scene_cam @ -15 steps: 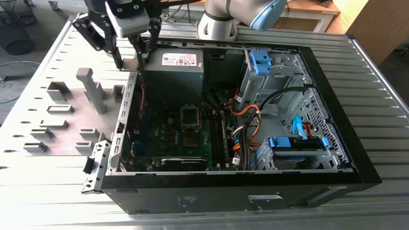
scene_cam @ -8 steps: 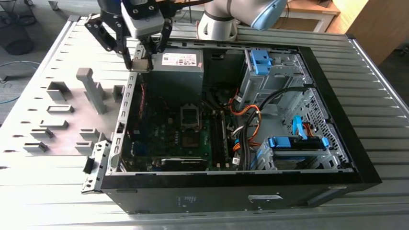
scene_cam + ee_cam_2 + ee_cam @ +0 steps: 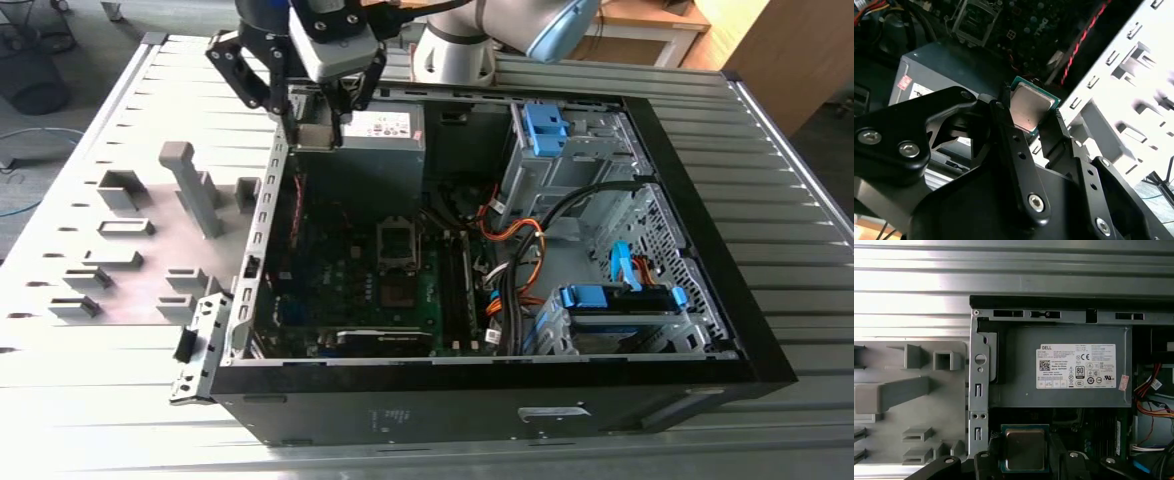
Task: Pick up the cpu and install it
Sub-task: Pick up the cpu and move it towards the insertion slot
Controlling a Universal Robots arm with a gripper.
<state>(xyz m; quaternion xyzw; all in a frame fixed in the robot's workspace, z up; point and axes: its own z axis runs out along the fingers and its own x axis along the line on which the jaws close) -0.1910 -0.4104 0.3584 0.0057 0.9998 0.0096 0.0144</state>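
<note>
Ribbed metal slats form the table (image 3: 80, 420) you are working on. At the exterior view's left, matte grey holder blocks (image 3: 194, 190) stand on a pale plate. Just right of them, over the upper-left corner of the open computer case (image 3: 694, 230), your end effector (image 3: 316, 128) hangs above the power supply (image 3: 383, 135).

That grey box carries a white label (image 3: 1077, 366) with dense dark print, symbols and a small square code. A small pinkish sticker (image 3: 1124, 382) sits near the label. Further right in the exterior view you see the dark socket frame (image 3: 400, 245) on the green board, then orange cables, then blue drive brackets (image 3: 547, 125).

In both wrist views you can see the cpu (image 3: 1031, 107). It is a thin square chip with a silvery-grey metal lid, rounded corners and a green rim. The black fingers (image 3: 1016, 145) are closed narrowly against two of its opposite edges, so the chip is gripped and held in the air above the power supply, clear of the socket.
</note>
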